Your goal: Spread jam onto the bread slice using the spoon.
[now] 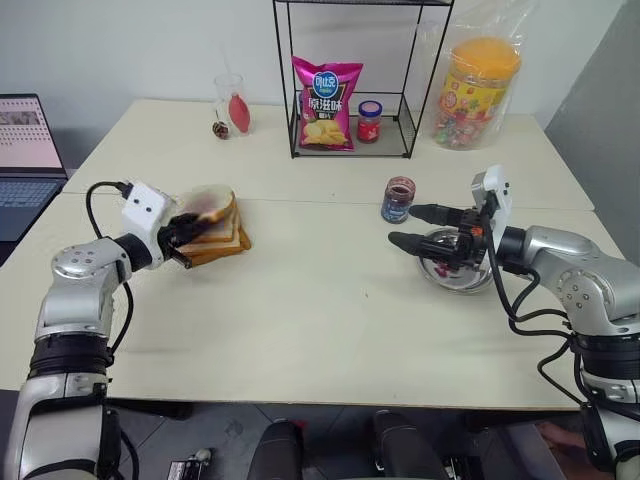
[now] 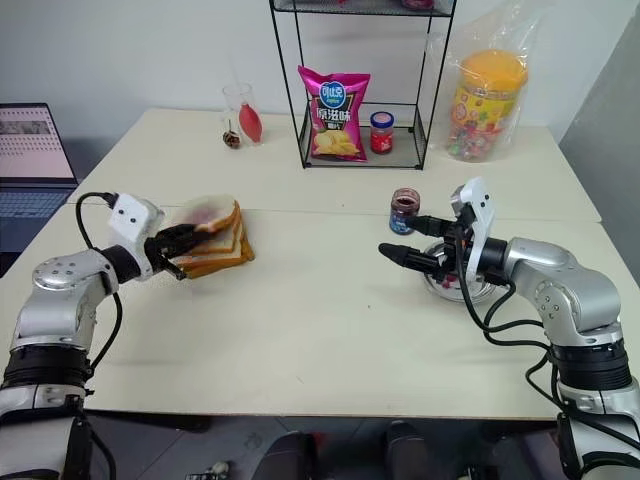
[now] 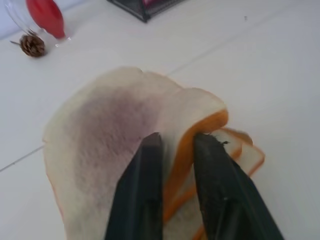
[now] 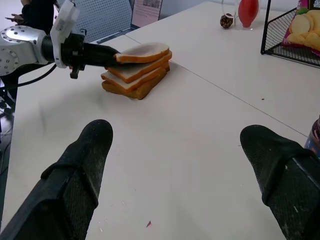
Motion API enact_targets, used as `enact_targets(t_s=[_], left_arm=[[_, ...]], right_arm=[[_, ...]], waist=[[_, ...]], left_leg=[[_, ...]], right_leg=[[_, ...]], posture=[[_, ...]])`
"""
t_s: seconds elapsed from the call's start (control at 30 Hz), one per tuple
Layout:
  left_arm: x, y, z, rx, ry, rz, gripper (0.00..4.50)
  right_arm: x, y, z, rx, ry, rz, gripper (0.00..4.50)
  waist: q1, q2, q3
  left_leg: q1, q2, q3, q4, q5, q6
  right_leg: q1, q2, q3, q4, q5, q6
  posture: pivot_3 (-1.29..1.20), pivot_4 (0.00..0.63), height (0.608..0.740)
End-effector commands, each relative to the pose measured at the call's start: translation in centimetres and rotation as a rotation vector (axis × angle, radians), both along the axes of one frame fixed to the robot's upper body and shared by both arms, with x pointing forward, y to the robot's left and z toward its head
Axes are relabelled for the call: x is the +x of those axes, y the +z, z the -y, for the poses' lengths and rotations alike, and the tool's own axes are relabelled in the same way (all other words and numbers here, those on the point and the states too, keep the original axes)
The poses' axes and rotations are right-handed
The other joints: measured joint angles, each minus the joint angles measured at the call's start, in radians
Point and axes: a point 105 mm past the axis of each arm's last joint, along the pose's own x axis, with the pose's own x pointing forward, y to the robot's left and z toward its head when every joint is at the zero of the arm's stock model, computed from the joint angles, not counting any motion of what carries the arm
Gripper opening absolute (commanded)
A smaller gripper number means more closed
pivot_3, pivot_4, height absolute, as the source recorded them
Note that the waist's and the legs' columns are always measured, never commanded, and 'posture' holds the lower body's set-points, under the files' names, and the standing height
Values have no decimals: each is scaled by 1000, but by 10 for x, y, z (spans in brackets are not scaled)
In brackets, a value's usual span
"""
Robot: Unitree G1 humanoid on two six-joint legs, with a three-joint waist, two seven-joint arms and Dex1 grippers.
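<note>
My left gripper (image 3: pixel 178 140) is shut on the edge of the bread slice (image 3: pixel 110 130), the purple-stained top slice of a stack (image 4: pixel 132 80) at the table's left. That slice is tilted up a little off the slices beneath it. The jam sits in a small clear jar (image 1: pixel 398 200) right of centre. My right gripper (image 1: pixel 402 226) hangs open just in front of the jar and over a metal bowl (image 1: pixel 455 275), holding nothing. The spoon is hidden.
A wire rack (image 1: pixel 350 140) at the back holds a pink chip bag (image 1: pixel 325 105) and a blue-lidded jar (image 1: pixel 370 122). A glass (image 1: pixel 233 105) stands left of it, a big candy jar (image 1: pixel 478 90) to the right. A laptop (image 1: pixel 25 150) is at far left.
</note>
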Motion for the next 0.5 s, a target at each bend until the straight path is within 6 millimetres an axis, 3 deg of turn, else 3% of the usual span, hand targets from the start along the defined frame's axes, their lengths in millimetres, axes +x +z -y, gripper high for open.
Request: enact_targets(t_s=[0.03,0.33,0.43,0.5], left_arm=[[1,43,-1,-138,11,120,54],[-2,70,11,-324,-63,139,54],[-3,80,27,-340,-136,156,54],[-3,77,42,-277,-192,138,54]], right_arm=[[-1,14,3,11,-7,56,4500],[-2,14,3,15,-10,61,4500],[-2,14,4,16,-15,60,4500],[-3,14,4,16,-15,60,4500]], waist=[[0,0,0],[0,0,0],[0,0,0],[0,0,0]], left_leg=[[0,0,0,0,0,0],[0,0,0,0,0,0],[0,0,0,0,0,0],[0,0,0,1,0,0]], right_leg=[[0,0,0,0,0,0],[0,0,0,0,0,0],[0,0,0,0,0,0],[0,0,0,0,0,0]], posture=[[0,150,740],[0,150,740],[0,150,740],[0,150,740]])
